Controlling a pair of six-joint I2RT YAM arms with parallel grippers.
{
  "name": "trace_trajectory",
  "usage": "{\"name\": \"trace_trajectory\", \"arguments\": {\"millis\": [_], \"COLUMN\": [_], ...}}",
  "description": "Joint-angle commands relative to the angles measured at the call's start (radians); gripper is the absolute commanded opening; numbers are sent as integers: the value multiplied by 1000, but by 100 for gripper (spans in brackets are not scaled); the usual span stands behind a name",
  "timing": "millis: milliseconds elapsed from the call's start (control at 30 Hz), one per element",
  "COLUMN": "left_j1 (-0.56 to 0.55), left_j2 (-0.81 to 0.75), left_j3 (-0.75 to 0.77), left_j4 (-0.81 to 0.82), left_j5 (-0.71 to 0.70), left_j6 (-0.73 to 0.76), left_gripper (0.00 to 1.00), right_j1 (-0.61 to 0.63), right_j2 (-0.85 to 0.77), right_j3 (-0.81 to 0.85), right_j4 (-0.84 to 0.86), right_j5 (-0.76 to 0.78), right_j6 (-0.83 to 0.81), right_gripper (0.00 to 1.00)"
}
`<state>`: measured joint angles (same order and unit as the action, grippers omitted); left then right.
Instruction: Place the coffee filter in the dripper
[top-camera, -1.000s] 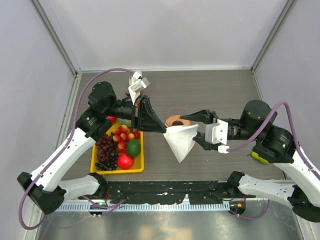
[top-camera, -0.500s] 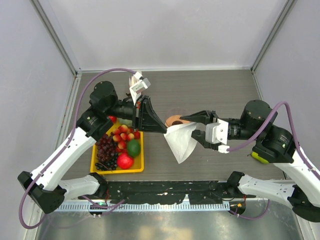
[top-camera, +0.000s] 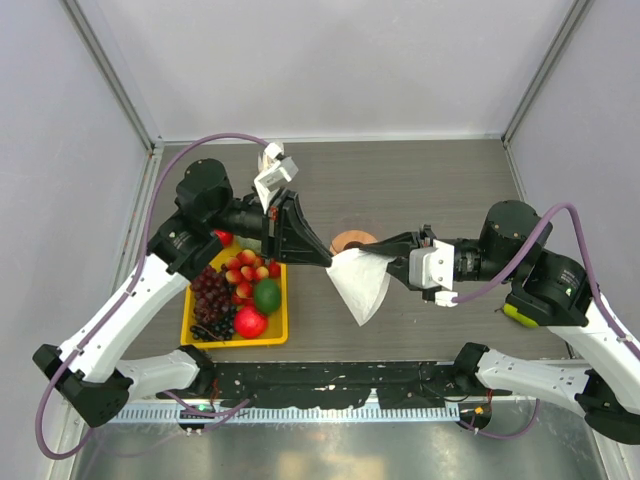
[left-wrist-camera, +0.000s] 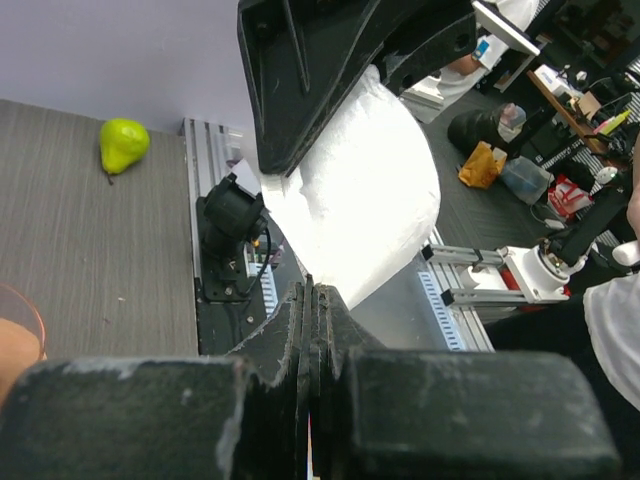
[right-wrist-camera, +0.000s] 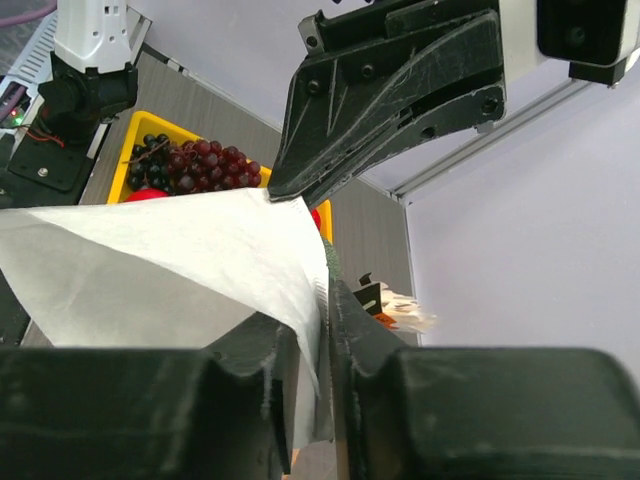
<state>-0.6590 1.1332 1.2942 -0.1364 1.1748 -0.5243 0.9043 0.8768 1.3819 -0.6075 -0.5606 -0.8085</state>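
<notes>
Dripper (top-camera: 352, 240) partly hidden overhead, clipped left wrist.

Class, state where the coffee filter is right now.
Top view: the coffee filter hangs over mid-table, gripped between the left hand and right hand, just nearer than the dripper.

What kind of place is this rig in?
Probably a robotics lab test cell: grey table boxed in by white panels, a yellow tray of fruit, cluttered workbenches in the left wrist view.
</notes>
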Motion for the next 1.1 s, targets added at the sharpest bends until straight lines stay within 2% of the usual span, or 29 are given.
{"name": "trace_trajectory", "arguments": {"millis": [0,33,67,200,233,367,467,667,767,800,833,867,900,967,1067], "left_j1": [-4,-2,-4,-4,-2,-8,-11,-24,-27,-28,-28,-27,-25,-24,-22], "left_j2": [-1,0,0,13,16,28,34,54,60,59,56,48,42,34,39], "left_j3": [76,79,83,102,105,114,117,129,128,122,113,102,93,83,88], "left_j4": [-68,-78,-89,-111,-112,-117,-120,-123,-111,-88,-65,-43,-26,-26,-28], "left_j5": [6,2,-7,-20,-21,-38,-63,-63,-43,-27,-9,2,14,28,65], "left_j6": [70,70,69,43,34,3,-14,-36,-36,-34,-34,-33,-28,3,46], "left_gripper": [0,1,10,35,39,48,49,36,13,4,0,0,0,0,0], "right_j1": [5,4,5,5,7,13,19,36,39,42,42,42,42,42,42], "right_j2": [-4,-4,-6,-6,-6,2,4,11,13,13,13,14,16,19,11], "right_j3": [37,39,40,40,39,46,43,40,40,43,46,54,58,83,97], "right_j4": [20,22,22,14,12,-5,-14,-21,-3,3,17,23,22,8,-24], "right_j5": [-19,-22,-25,-38,-38,-36,-30,4,14,16,22,33,37,41,22], "right_j6": [-6,-11,-21,-75,-80,-136,-167,-211,-204,-193,-170,-131,-112,-69,-34], "right_gripper": [16,12,6,5,5,5,5,5,5,9,20,26,40,53,59]}}
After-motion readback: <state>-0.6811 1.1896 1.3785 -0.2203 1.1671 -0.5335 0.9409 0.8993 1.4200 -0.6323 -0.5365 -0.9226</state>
